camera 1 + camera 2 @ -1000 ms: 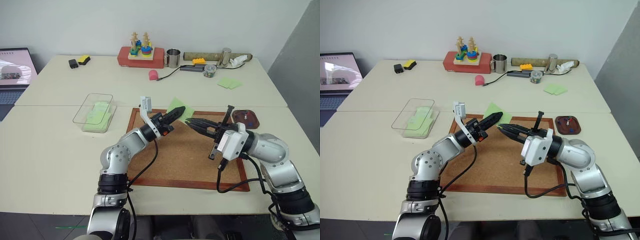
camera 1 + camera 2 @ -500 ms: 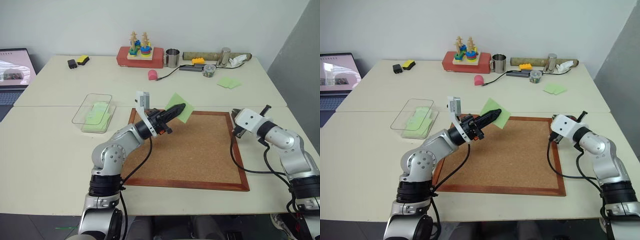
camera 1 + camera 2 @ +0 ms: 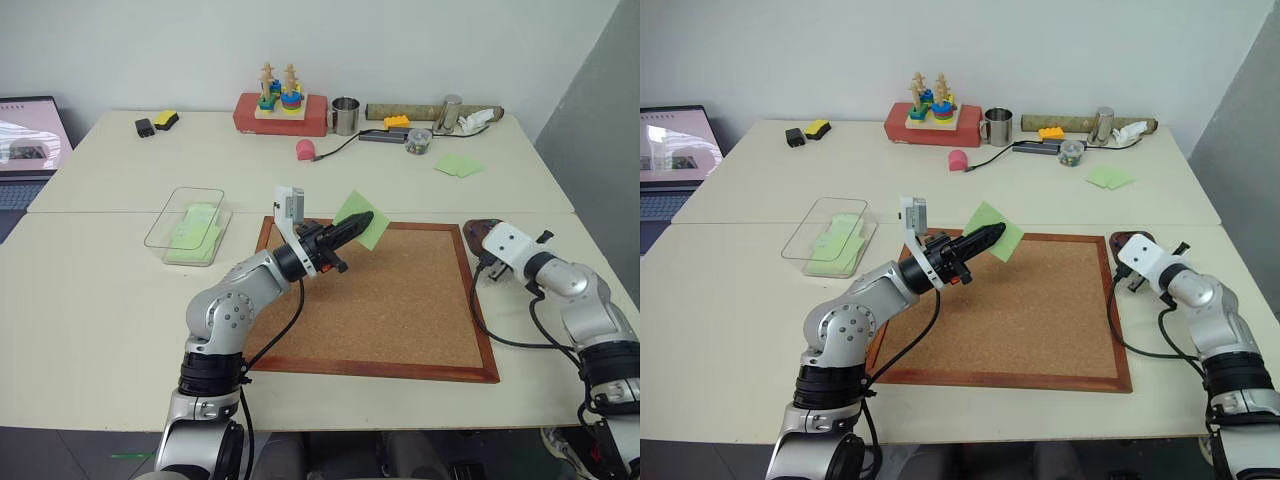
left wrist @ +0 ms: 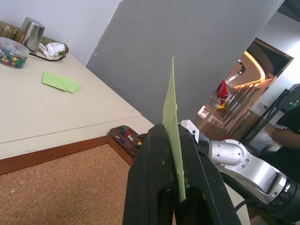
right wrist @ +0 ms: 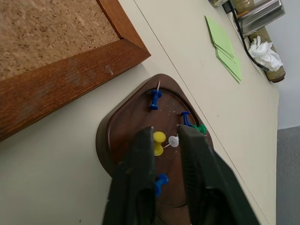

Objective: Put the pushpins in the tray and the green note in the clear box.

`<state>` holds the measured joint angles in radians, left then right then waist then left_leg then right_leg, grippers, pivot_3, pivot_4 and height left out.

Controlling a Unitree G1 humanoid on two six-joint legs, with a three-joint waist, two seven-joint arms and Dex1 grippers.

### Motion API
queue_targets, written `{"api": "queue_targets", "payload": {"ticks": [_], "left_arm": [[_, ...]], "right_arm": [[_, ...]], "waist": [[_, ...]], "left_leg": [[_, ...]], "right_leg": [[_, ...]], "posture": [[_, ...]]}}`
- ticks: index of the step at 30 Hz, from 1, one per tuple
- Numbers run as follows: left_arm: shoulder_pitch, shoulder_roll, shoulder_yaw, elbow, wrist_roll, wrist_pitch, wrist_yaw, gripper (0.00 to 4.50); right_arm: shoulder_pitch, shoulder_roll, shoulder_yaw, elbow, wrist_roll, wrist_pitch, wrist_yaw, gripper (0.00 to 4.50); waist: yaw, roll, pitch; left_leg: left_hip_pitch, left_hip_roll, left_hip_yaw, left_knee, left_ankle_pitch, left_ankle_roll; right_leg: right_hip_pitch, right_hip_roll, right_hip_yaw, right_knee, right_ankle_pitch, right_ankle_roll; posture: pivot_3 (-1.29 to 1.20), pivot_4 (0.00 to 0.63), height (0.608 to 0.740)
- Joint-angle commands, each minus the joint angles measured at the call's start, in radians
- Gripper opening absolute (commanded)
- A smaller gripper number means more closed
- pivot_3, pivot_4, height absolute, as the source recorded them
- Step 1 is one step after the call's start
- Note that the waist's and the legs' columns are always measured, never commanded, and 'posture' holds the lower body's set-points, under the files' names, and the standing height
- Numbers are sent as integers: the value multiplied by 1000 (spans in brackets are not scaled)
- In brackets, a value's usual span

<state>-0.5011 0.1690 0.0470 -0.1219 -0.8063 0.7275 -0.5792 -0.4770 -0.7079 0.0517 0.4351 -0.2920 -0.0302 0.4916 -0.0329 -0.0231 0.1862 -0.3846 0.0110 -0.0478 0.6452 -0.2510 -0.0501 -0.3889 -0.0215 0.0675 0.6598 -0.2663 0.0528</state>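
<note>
Two black fingers [image 4: 154, 187] of the left gripper [image 3: 352, 222] are clamped together on the green note [image 3: 362, 218], which stands edge-on between them in the left wrist view and rises past their tips. From the head camera, this gripper is raised above the far left corner of the cork board [image 3: 390, 300], pointing toward the robot's right, with the note lifted off the surface.

Across the board, the right gripper [image 5: 165, 138] hangs over the tray [image 5: 126, 126], its two fingers parted with a gap between them. A yellow pushpin [image 5: 159, 142] and a white one [image 5: 174, 140] show in that gap, lying in the tray, and a blue pushpin [image 5: 161, 180] sits just beside the inner face of one finger; whether it touches cannot be told. More pushpins [image 5: 154, 98], blue and green, lie further along the tray. The tray rests on the table [image 3: 100, 290] just beside the board's far right corner.

The clear box [image 3: 188, 222] sits on the table to the left of the board, well apart from the held note, with green notes inside it
</note>
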Motion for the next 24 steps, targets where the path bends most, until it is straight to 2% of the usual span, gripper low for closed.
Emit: {"api": "queue_targets", "payload": {"ticks": [1, 3, 17, 20, 24], "left_arm": [[-3, -5, -5, -42, 4, -25, -10, 0], [-5, -5, -4, -40, 5, -27, -10, 0], [-18, 6, 4, -34, 12, -36, -4, 0], [-17, 32, 17, -56, 19, -34, 4, 0], [-13, 148, 90, -117, 21, -10, 17, 0]], "right_arm": [[-15, -33, -35, -20, 11, -1, -21, 1846], [-14, -39, -43, -30, 15, -2, -27, 2248], [-31, -36, -92, -45, 89, 20, -28, 2248], [-26, -42, -104, -114, 132, 34, 17, 2248], [5, -53, -107, -348, 296, 131, 211, 2248]], "waist": [[0, 0, 0], [0, 0, 0], [0, 0, 0], [0, 0, 0], [-7, 0, 0]], "left_leg": [[0, 0, 0, 0, 0, 0], [0, 0, 0, 0, 0, 0], [0, 0, 0, 0, 0, 0], [0, 0, 0, 0, 0, 0], [0, 1, 0, 0, 0, 0]], "right_leg": [[0, 0, 0, 0, 0, 0], [0, 0, 0, 0, 0, 0], [0, 0, 0, 0, 0, 0], [0, 0, 0, 0, 0, 0], [0, 1, 0, 0, 0, 0]], "posture": [[0, 150, 740], [0, 150, 740], [0, 150, 740], [0, 150, 740], [0, 150, 740]]}}
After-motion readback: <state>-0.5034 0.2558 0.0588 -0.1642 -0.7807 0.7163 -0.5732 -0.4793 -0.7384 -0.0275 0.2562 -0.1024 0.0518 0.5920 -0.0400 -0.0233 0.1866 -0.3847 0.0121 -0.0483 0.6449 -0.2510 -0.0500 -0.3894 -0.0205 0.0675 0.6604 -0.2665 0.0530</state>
